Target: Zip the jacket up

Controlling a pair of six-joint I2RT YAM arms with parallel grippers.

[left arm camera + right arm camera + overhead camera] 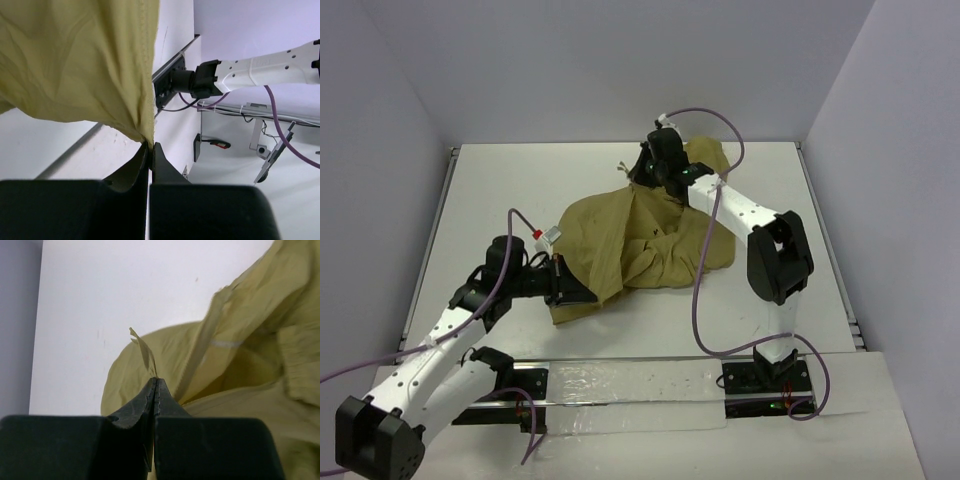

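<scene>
Evidently the step in hand is bracing the garment for the zip pull. At the left of the top view, the left gripper (pixel 563 288) is clenched on the near hem of the jacket (pixel 640 235). In the left wrist view its fingers (pixel 137 167) are pressed together, and a stitched edge of the cloth (pixel 75 60) is pinched at their tips and hangs above them in a sheet.

The jacket is spread in heavy folds across the middle of the table (pixel 500 190) and stretches from that near-left hold toward the far side. The front is judged to be open, so the zipping itself is taken as not yet done.

At the far end of the jacket, the right gripper (pixel 642 178) is shut on the cloth. In the right wrist view it (pixel 156 381) is seen nipping a thin olive tab (pixel 146 352). Whether this tab is the zipper pull cannot be told. A pale banded edge (pixel 202 347) just beside it may be the zipper tape.

If the pull is what is held, the next move calls for the hem to be kept taut by the left gripper while the tab is drawn steadily along the track. Slack or a fold caught in the path could jam it.

The surface is a plain white tabletop, closed in by pale grey walls (pixel 620 60) on three sides. A purple cable (pixel 705 300) is looped beside the right arm.
</scene>
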